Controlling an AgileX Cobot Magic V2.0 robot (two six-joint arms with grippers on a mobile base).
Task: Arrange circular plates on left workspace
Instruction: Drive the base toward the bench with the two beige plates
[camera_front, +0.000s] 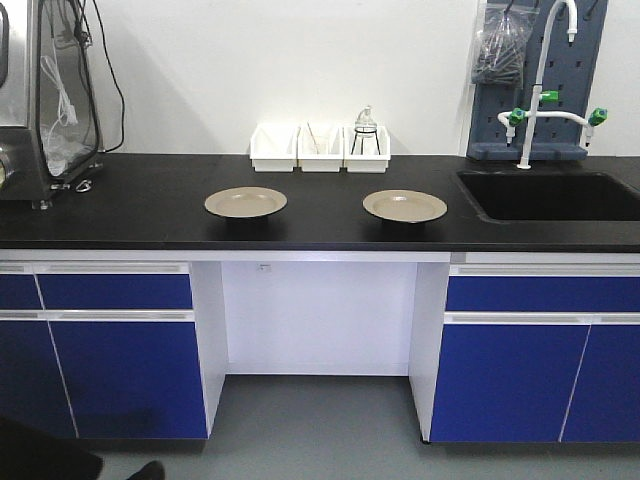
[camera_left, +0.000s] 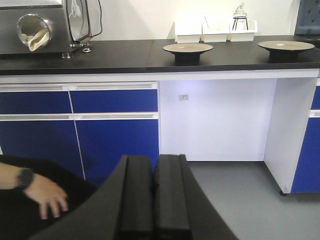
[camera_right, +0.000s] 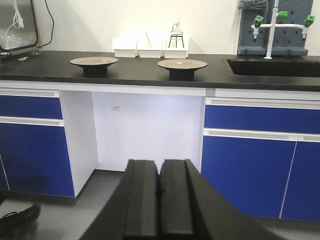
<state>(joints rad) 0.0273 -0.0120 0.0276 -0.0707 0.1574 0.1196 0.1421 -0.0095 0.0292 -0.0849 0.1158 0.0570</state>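
Two tan circular plates sit on the black countertop (camera_front: 150, 205). The left plate (camera_front: 245, 202) and the right plate (camera_front: 404, 206) stand apart, in front of the white bins. The left plate (camera_left: 188, 48) and the right plate (camera_left: 286, 45) both show in the left wrist view, and likewise the left plate (camera_right: 94, 61) and the right plate (camera_right: 182, 64) in the right wrist view. My left gripper (camera_left: 154, 160) is shut and empty, low and well back from the counter. My right gripper (camera_right: 159, 164) is shut and empty, also low and far back.
Three white bins (camera_front: 319, 148) stand at the back wall. A recessed black sink (camera_front: 548, 195) with a tap (camera_front: 540, 90) is at the right. A metal appliance (camera_front: 45, 95) fills the left end. A person's hand (camera_left: 47, 195) is at lower left.
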